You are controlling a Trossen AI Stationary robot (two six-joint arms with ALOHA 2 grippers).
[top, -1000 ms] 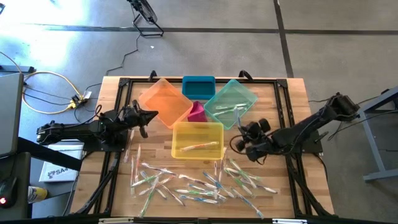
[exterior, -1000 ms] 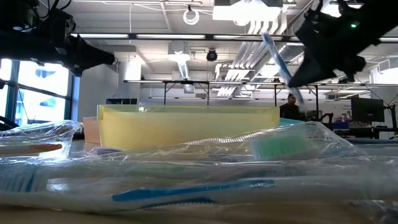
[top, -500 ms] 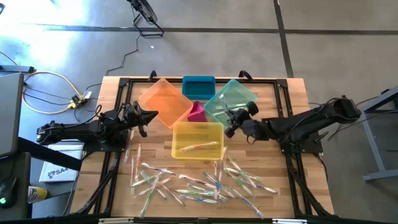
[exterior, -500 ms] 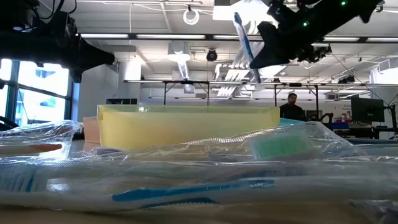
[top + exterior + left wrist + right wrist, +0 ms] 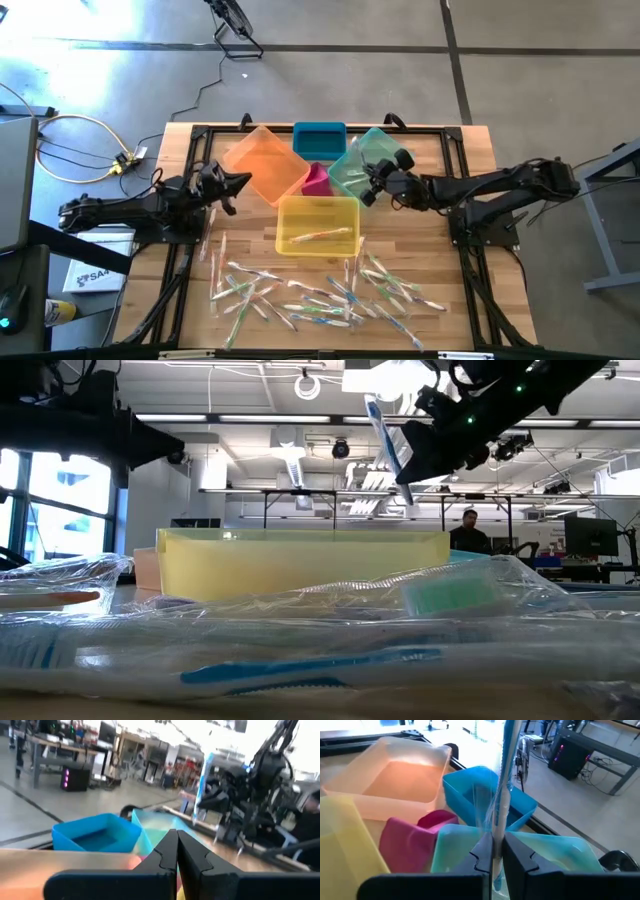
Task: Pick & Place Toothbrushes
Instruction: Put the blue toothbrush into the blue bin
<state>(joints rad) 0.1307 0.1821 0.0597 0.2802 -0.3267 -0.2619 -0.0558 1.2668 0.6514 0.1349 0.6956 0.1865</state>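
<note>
1. Wooden table (image 5: pixel 470 150) seen from above, with a cluster of coloured bins near its centre and concrete floor around it.
2. At nine o'clock, the left gripper (image 5: pixel 240 182) waits beside the orange bin (image 5: pixel 262 160), its fingers pressed together on nothing.
3. At six o'clock, a loose pile of wrapped toothbrushes (image 5: pixel 320 290) lies on the wood; one more rests in the yellow bin (image 5: pixel 316 224).
4. At two o'clock from the yellow bin, the right gripper (image 5: pixel 366 186) hovers over the teal bin (image 5: pixel 372 160), clamped on a blue-accented toothbrush (image 5: pixel 502 795) that stands upright in its jaws.
5. To place it well, I judge the gripper should line up over the matching bin, lower the brush inside the rim, then release.
</note>
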